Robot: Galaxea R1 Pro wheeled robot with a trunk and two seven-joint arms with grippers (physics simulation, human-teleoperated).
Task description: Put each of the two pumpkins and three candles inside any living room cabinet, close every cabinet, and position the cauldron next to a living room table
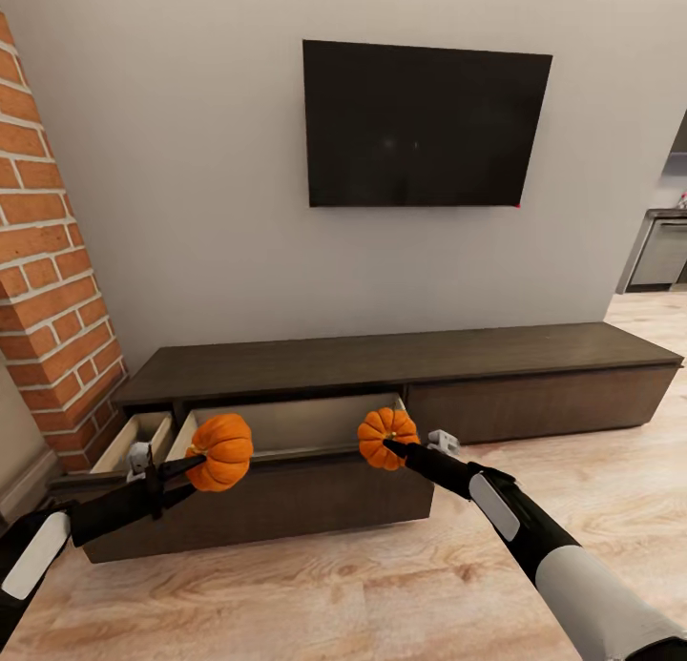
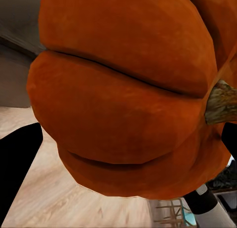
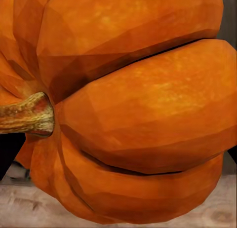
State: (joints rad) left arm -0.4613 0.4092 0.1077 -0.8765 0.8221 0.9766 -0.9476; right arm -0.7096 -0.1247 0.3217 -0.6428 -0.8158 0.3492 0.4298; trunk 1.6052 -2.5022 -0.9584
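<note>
Two pumpkins are held up in front of the cabinet, one in each gripper. In the head view the left gripper has its jaws pinching the left pumpkin, and the right gripper has its jaws pinching the right pumpkin. Both hang over the front edge of a pulled-out drawer with a pale inside. A smaller drawer beside it, near the brick wall, also stands open. Above hangs a dark television.
</note>
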